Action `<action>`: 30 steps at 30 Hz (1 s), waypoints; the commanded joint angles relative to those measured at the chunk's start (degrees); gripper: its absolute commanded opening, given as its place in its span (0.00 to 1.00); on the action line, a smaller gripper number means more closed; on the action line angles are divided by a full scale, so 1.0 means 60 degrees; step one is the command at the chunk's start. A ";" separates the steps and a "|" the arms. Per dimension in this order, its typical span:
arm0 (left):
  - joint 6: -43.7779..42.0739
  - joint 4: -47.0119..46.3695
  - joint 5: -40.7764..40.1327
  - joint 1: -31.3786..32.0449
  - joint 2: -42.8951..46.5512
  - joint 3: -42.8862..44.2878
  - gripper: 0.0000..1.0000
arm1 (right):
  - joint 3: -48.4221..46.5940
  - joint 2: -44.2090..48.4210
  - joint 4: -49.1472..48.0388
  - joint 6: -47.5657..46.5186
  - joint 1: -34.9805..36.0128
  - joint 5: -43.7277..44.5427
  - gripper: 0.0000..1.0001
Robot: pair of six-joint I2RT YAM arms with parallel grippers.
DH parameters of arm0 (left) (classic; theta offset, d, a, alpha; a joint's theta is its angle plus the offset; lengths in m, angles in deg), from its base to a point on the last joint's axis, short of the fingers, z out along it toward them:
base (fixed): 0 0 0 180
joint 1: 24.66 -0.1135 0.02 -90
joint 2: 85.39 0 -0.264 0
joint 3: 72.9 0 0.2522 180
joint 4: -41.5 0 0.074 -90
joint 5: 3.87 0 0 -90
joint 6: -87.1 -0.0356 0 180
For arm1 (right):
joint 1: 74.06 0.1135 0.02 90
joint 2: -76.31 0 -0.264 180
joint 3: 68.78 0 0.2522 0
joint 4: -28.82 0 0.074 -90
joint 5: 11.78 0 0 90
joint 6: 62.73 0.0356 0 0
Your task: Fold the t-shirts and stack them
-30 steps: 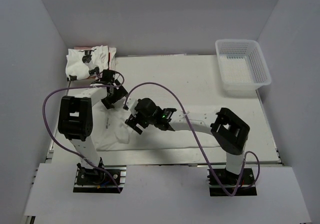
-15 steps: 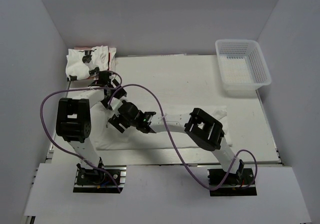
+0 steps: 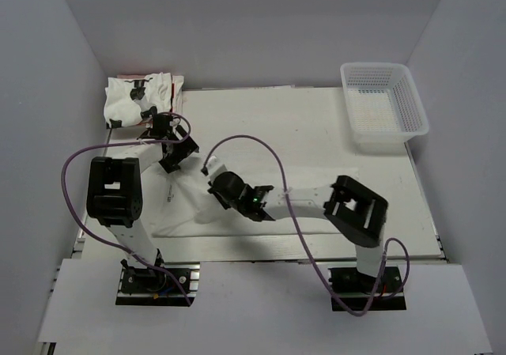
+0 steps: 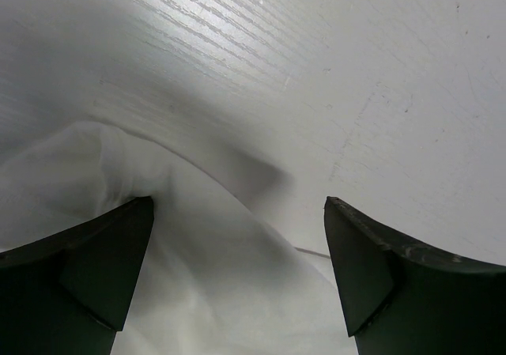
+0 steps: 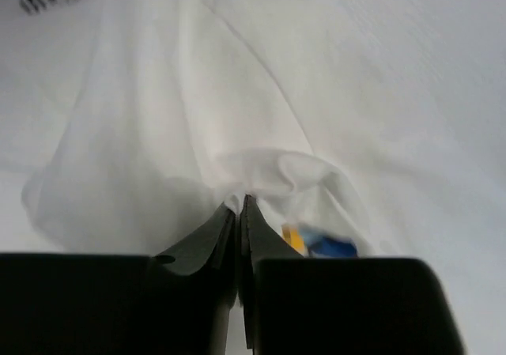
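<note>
Pinching t-shirt [image 5: 150, 126] between right fingers [image 5: 199, 243]

Plain pale grey walls [image 3: 253, 31] close in the white wood-grain table [image 3: 300, 126] on three sides; a white board [image 3: 261, 304] runs along its near edge, under even, soft light

The t-shirt [image 5: 150, 134] folds over its blurred colourful print [image 5: 320, 244], hiding most of it.
</note>
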 commanded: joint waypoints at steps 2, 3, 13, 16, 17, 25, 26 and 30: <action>-0.0342 0.0473 -0.0436 -0.0259 -0.0356 -0.0551 0.99 | 0.1765 0.2096 0.0114 0.1244 0.0160 -0.0071 0.13; -0.0343 0.0473 -0.0437 -0.0259 -0.0356 -0.0551 0.99 | 0.2245 0.2376 0.0260 0.1724 0.0175 -0.0304 0.18; -0.0621 0.0371 -0.0160 -0.0259 -0.0268 -0.0551 0.97 | 0.3935 0.4707 0.0072 0.2622 0.0278 -0.1538 0.90; -0.0797 0.0370 -0.0026 -0.0259 -0.0064 -0.0463 0.97 | 0.3409 0.4562 0.0188 0.2098 0.0249 -0.0982 0.90; -0.0797 0.0370 0.0061 -0.0259 0.0024 -0.0463 0.97 | 0.2914 0.4489 0.0188 0.2022 0.0248 -0.0893 0.90; -0.0987 0.0282 0.0061 -0.0259 0.0756 -0.0667 0.97 | -0.0735 0.1345 0.3043 0.3603 0.0058 0.2209 0.90; -0.0987 0.0152 0.0061 -0.0259 0.0873 -0.0755 0.97 | -0.1724 0.0817 0.3422 0.3763 0.0058 0.2329 0.90; -0.1074 0.0150 0.0061 -0.0259 0.0787 -0.0859 0.97 | -0.1885 0.0020 0.2536 0.2567 -0.0074 0.0154 0.90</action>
